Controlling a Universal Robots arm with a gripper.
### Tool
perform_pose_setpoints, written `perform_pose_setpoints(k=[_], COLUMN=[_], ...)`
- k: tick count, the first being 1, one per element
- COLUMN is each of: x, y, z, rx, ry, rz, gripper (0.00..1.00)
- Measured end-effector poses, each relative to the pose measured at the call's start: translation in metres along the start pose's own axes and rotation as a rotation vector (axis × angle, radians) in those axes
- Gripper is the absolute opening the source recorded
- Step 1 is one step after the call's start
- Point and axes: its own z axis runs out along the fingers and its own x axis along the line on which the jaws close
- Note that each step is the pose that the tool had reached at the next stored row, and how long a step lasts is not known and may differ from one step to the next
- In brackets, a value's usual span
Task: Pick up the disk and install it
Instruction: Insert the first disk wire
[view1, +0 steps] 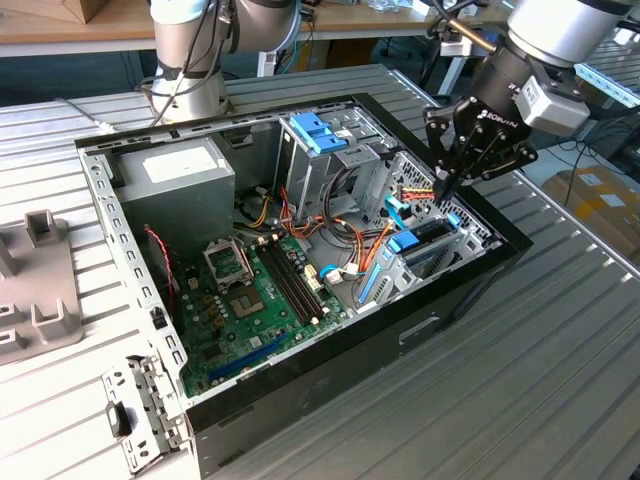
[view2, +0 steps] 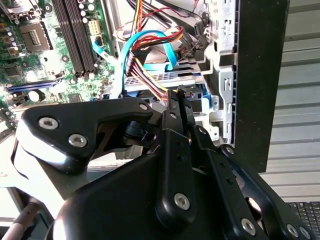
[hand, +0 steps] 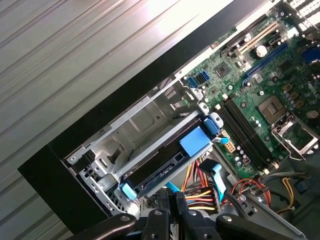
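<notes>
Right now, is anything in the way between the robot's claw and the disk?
Yes, some wires. The tool hangs just above the disk, which sits tilted in its bay at the case's edge. A bundle of coloured wires is held in the tool's tip, close to the disk, but not across it.

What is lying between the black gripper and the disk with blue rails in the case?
In the first wrist view, a bundle of red, yellow and orange wires lies between the black gripper and the blue-railed dark disk in its bay.
</notes>
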Motion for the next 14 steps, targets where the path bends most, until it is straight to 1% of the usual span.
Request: perform_pose_setpoints(k=[4,8,11,14], x=[-0.0019,0.0006,0.0021,0.0028], y=[0.0021,0.0051,0.007,0.0076], z=[0.0005,0.0025,0.0037,0.0051], rx=[-0.0002,-0.0001,0.0009,0.0024], ry=[0.0002,0.0001,0.0,0.0001], rz=[0.0,0.001,0.014,0.04], gripper=[0.16,0.16,0.16,0.16])
